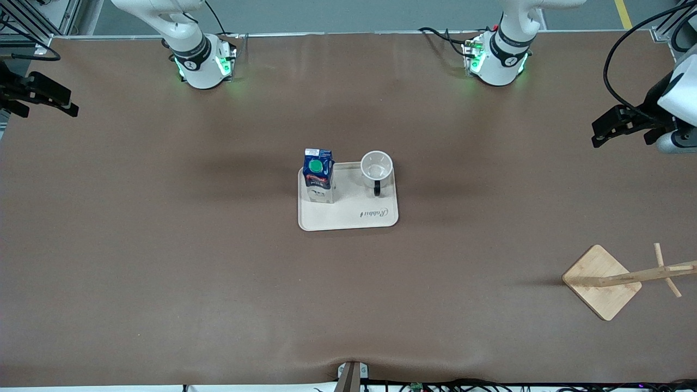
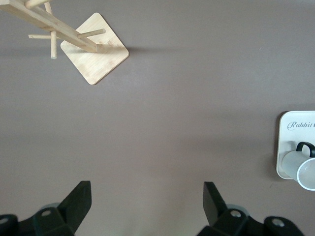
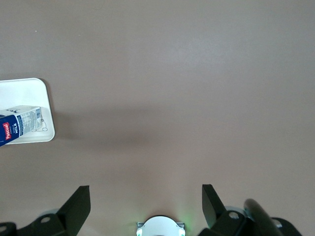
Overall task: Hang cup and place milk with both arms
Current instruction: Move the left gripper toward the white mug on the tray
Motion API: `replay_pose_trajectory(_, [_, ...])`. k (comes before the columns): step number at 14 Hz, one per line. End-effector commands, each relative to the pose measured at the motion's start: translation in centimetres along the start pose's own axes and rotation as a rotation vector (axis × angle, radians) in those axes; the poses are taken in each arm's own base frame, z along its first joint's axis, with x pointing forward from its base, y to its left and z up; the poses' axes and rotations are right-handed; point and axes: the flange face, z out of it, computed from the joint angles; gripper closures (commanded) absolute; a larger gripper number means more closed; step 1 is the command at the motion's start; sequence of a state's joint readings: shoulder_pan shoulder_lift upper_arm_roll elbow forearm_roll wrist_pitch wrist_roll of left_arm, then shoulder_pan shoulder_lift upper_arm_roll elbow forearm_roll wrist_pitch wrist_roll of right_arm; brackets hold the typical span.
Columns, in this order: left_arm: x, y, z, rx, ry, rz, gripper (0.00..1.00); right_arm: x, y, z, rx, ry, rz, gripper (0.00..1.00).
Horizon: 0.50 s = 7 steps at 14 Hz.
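The cup (image 1: 377, 165), a white mug with a black handle, stands upright on a cream tray (image 1: 348, 220) in the middle of the table. The blue milk (image 1: 318, 175) carton with a green cap stands beside it on the tray, toward the right arm's end. My left gripper (image 1: 612, 128) hangs open and empty over bare table at the left arm's end. My right gripper (image 1: 46, 100) hangs open and empty over the table's edge at the right arm's end. The left wrist view shows its gripper (image 2: 146, 196), the cup (image 2: 301, 168) and the tray (image 2: 290, 129). The right wrist view shows its gripper (image 3: 146, 199), the milk (image 3: 17, 125) and the tray (image 3: 27, 93).
A wooden rack (image 1: 601, 280) with pegs on a square base stands toward the left arm's end, nearer to the front camera than the tray; the left wrist view shows the rack (image 2: 96, 51) too. Brown cloth covers the table. Cables lie along the table's edges.
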State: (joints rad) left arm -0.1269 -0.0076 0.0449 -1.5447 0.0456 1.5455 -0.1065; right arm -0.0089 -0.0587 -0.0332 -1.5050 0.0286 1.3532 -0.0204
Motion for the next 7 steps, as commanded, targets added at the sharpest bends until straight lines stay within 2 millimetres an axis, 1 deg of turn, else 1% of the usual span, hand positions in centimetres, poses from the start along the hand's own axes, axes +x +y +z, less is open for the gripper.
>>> replay_pose_trajectory(1, [0.1, -0.2, -0.6, 0.017, -0.004, -0.009, 0.00, -0.5, 0.3, -0.1, 0.015, 0.008, -0.006, 0.00])
replay_pose_trajectory(2, [0.1, -0.2, -0.6, 0.016, -0.002, -0.009, 0.00, -0.5, 0.2, -0.1, 0.015, 0.008, -0.008, 0.00])
replay_pose_trajectory(3, [0.1, -0.2, -1.1, 0.015, 0.009, -0.012, 0.00, -0.4, 0.3, -0.1, 0.015, 0.006, -0.006, 0.00])
replay_pose_trajectory(4, [0.2, -0.2, -1.0, 0.017, 0.007, -0.013, 0.00, -0.5, 0.3, -0.1, 0.015, 0.003, -0.006, 0.00])
replay_pose_trajectory(6, [0.5, -0.1, -0.4, 0.019, -0.005, -0.011, 0.00, -0.6, 0.2, -0.1, 0.015, 0.002, -0.010, 0.00])
replay_pose_trajectory(7, [1.0, 0.4, 0.9, 0.021, -0.029, -0.005, 0.00, -0.5, 0.2, -0.1, 0.015, 0.000, -0.008, 0.00])
